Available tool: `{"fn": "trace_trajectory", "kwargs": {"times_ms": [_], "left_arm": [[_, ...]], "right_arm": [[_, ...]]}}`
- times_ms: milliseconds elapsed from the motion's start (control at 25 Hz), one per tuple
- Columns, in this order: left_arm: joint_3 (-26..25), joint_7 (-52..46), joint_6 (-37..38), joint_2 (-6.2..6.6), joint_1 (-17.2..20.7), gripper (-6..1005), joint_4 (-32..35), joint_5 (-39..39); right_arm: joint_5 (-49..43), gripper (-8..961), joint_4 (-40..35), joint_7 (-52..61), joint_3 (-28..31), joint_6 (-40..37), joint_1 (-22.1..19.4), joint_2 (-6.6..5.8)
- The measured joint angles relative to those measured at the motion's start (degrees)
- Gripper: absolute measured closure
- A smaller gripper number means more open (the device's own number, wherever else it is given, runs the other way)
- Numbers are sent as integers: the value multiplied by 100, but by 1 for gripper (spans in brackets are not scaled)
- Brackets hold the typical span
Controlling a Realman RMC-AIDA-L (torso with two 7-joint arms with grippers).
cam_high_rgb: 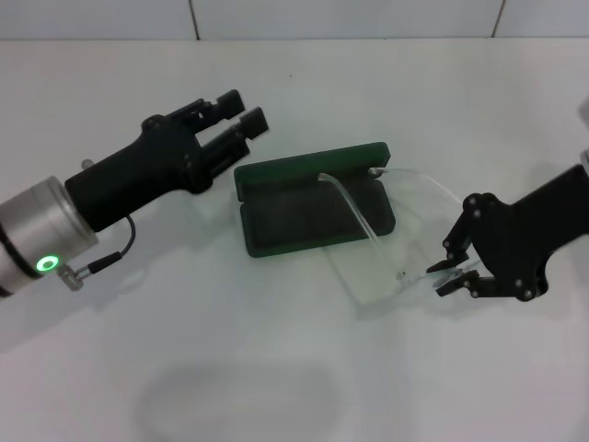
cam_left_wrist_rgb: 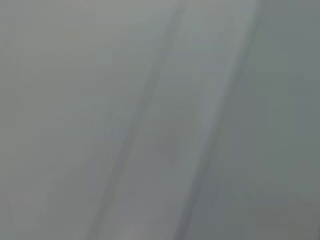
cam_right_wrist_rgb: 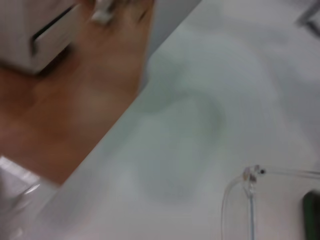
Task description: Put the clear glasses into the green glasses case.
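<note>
The green glasses case (cam_high_rgb: 294, 216) lies open at the middle of the table in the head view. The clear glasses (cam_high_rgb: 373, 267) are held up tilted at its right end, with one thin arm above the case's inside and the lens over the table. My right gripper (cam_high_rgb: 444, 276) is shut on the lens's outer end, right of the case. My left gripper (cam_high_rgb: 243, 110) hovers open beside the case's far left corner, holding nothing. The right wrist view shows a corner of the glasses (cam_right_wrist_rgb: 248, 181) and a sliver of the case (cam_right_wrist_rgb: 313, 210). The left wrist view is a grey blur.
The white table (cam_high_rgb: 184, 368) runs back to a tiled wall. In the right wrist view the table edge (cam_right_wrist_rgb: 125, 120) borders a wooden floor (cam_right_wrist_rgb: 75, 100), where a white cabinet (cam_right_wrist_rgb: 35, 25) stands.
</note>
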Motion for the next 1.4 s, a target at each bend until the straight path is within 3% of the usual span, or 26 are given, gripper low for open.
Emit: {"fn": "trace_trajectory", "kwargs": {"times_ms": [200, 440, 760, 1120, 1400], "left_arm": [[19, -196, 1223, 180, -175, 530, -13, 166], [18, -215, 1449, 115, -388, 530, -26, 383], [16, -262, 1432, 68, -798, 529, -212, 700], [-69, -229, 1608, 168, -675, 529, -169, 511], [-16, -145, 1811, 105, -817, 529, -170, 682]], "right_arm": [[1475, 831, 558, -1181, 18, 772, -600, 34], [3114, 833, 1597, -2595, 12, 943, -795, 20], [3557, 834, 1965, -2966, -354, 954, -812, 40], [3605, 834, 2128, -2987, -424, 941, -878, 40], [3669, 834, 2194, -2988, -493, 928, -882, 44]]}}
